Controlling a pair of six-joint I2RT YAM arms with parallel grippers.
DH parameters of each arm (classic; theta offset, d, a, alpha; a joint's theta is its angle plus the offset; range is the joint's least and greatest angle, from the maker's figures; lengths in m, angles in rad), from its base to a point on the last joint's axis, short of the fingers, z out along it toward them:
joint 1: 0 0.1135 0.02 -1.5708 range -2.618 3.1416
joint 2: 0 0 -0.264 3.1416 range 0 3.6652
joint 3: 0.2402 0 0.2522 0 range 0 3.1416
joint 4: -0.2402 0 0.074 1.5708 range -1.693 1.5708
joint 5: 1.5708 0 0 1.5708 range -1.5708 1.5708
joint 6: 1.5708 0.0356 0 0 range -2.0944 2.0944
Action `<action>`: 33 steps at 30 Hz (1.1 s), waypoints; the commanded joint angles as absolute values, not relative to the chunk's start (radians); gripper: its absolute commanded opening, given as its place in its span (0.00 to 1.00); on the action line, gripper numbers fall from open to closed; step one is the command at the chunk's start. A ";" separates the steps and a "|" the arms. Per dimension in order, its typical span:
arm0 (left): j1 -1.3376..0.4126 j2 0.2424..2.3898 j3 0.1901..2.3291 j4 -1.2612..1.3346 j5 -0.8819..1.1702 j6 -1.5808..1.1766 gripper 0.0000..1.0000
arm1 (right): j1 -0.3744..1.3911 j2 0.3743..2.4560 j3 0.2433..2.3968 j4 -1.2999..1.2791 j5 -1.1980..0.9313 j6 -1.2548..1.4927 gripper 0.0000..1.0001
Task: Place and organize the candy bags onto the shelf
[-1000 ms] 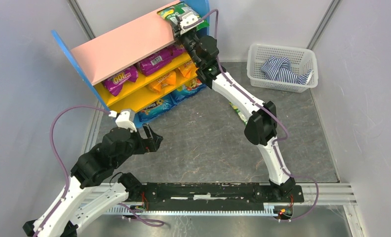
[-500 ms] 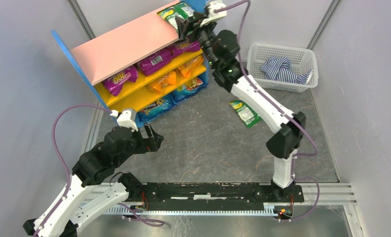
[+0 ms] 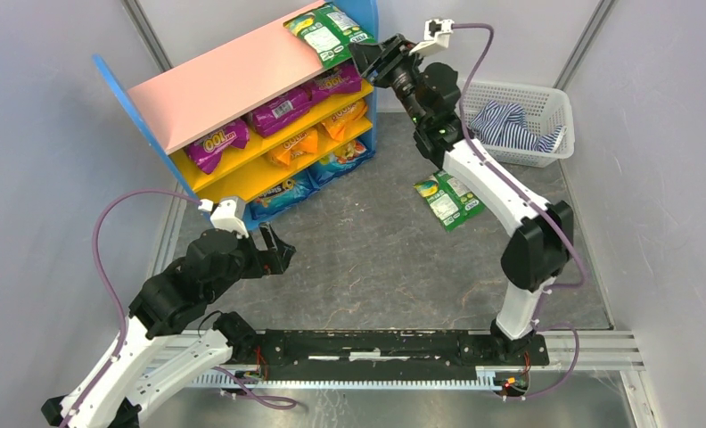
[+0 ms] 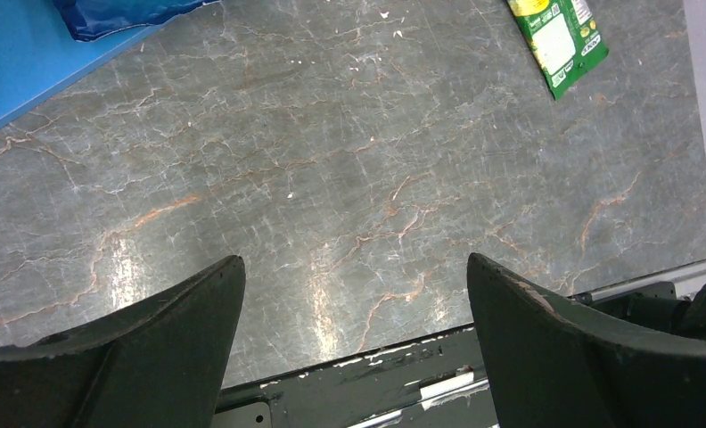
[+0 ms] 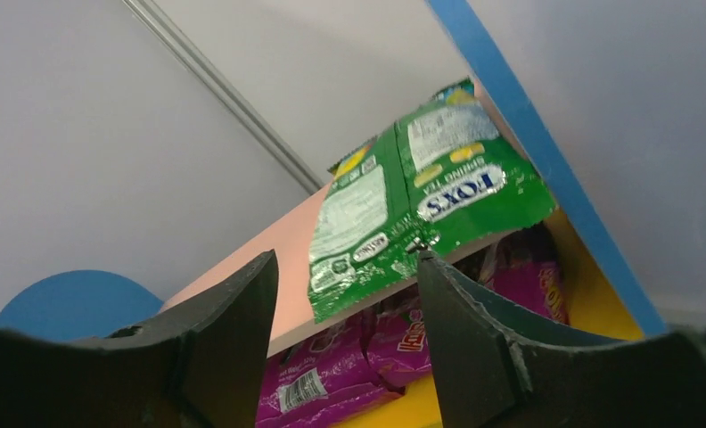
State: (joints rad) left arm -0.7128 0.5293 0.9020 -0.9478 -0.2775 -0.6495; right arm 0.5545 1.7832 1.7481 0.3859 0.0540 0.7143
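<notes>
The shelf [image 3: 229, 76] has blue sides, a pink top and yellow boards holding purple [image 3: 283, 109], orange [image 3: 296, 147] and blue [image 3: 283, 192] candy bags. One green candy bag lies on the right end of its top; it also shows in the right wrist view [image 5: 421, 201], overhanging the pink edge. My right gripper [image 3: 372, 55] is open and empty, just right of the bag. One more green bag lies on the floor; it shows in the left wrist view [image 4: 559, 36]. My left gripper [image 3: 276, 254] is open and empty, low over the floor in front of the shelf.
A white mesh basket [image 3: 510, 94] with a striped blue-white cloth [image 3: 510, 125] stands at the back right. Grey walls close in on all sides. The black base rail [image 3: 376, 348] runs along the near edge.
My right gripper has let go of the green bag on the shelf top and drawn back to the right. Its arm swung right, uncovering the green bag on the floor. The left arm stayed still.
</notes>
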 commanded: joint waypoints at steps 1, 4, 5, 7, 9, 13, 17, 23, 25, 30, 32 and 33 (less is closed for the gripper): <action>-0.707 0.525 0.909 -0.930 -0.260 -0.606 1.00 | 0.535 1.861 1.793 0.498 -0.111 0.934 0.63; -0.708 0.517 0.907 -0.930 -0.261 -0.607 1.00 | 0.534 1.867 1.785 0.488 -0.083 0.932 0.63; -0.708 0.514 0.907 -0.929 -0.261 -0.607 1.00 | 0.532 1.867 1.777 0.488 -0.076 0.933 0.63; -0.707 0.510 0.905 -0.929 -0.261 -0.607 1.00 | 0.529 1.864 1.760 0.491 -0.062 0.933 0.63; -0.707 0.510 0.906 -0.929 -0.261 -0.607 1.00 | 0.526 1.864 1.749 0.497 -0.049 0.934 0.63; -0.707 0.516 0.906 -0.929 -0.259 -0.606 1.00 | 0.526 1.883 1.763 0.503 -0.044 0.939 0.57; -0.707 0.517 0.907 -0.930 -0.260 -0.606 1.00 | 0.525 1.919 1.804 0.503 -0.043 0.945 0.43; -0.708 0.512 0.905 -0.931 -0.262 -0.607 1.00 | 0.526 1.957 1.837 0.529 -0.034 0.955 0.26; -0.707 0.512 0.905 -0.931 -0.263 -0.607 1.00 | 0.525 1.969 1.851 0.532 -0.034 0.956 0.20; -0.708 0.517 0.906 -0.931 -0.262 -0.607 1.00 | 0.529 1.998 1.880 0.561 -0.026 0.965 0.11; -0.707 0.520 0.906 -0.931 -0.262 -0.607 1.00 | 0.529 2.012 1.899 0.564 -0.020 0.965 0.10; -0.707 0.521 0.905 -0.930 -0.262 -0.607 1.00 | 0.530 2.017 1.903 0.570 -0.012 0.965 0.09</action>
